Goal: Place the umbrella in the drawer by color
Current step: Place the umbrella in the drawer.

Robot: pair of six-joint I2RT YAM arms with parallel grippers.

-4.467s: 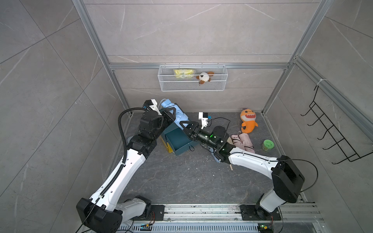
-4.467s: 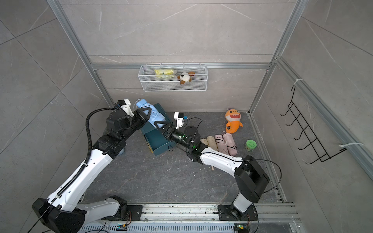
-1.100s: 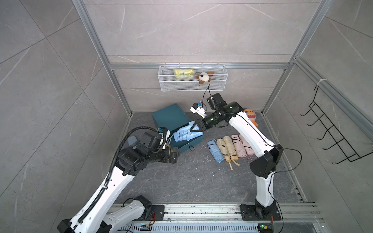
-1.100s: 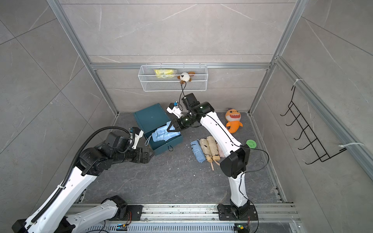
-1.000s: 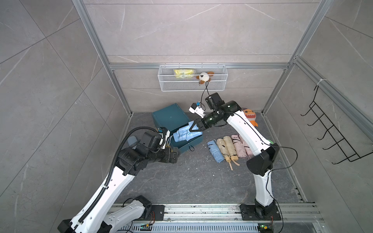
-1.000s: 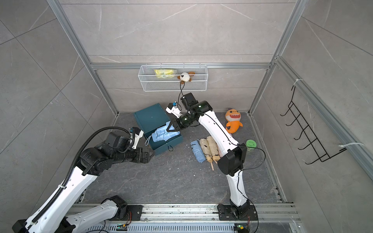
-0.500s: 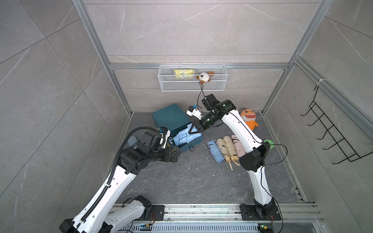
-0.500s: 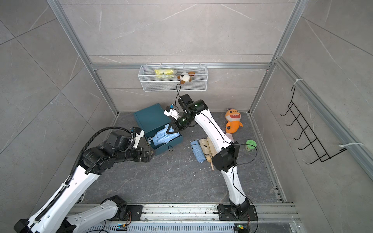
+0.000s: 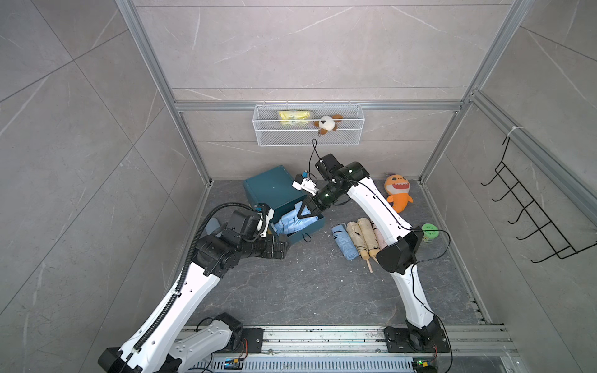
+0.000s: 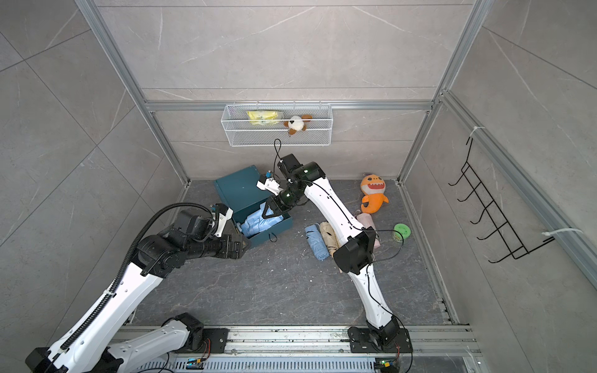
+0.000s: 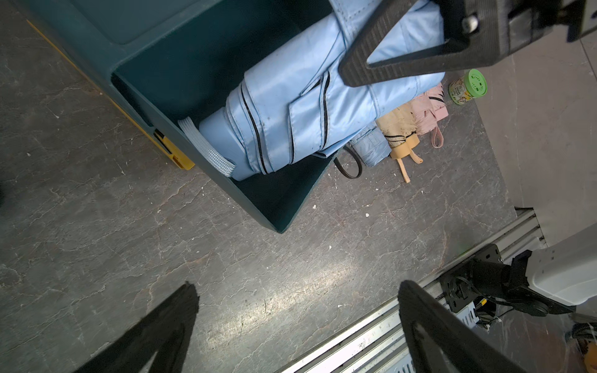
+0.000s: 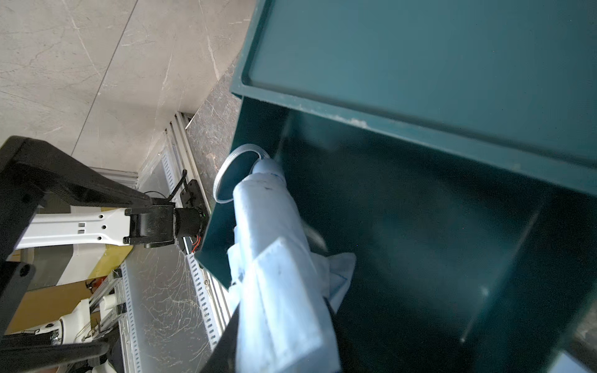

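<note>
Inside the pulled-out teal drawer: the light blue umbrella is lying slantwise, its wrist strap draping over the drawer wall (clearest in the left wrist view).
Right claw: is gripping that umbrella's far end, its fingers reaching down into the drawer.
Left claw: is hovering wide open, holding nothing, just in front of the drawer above the floor.
Beside the drawer: a second blue umbrella and a beige umbrella are lying side by side on the floor.

Top views overhead; wrist views close on drawer.
</note>
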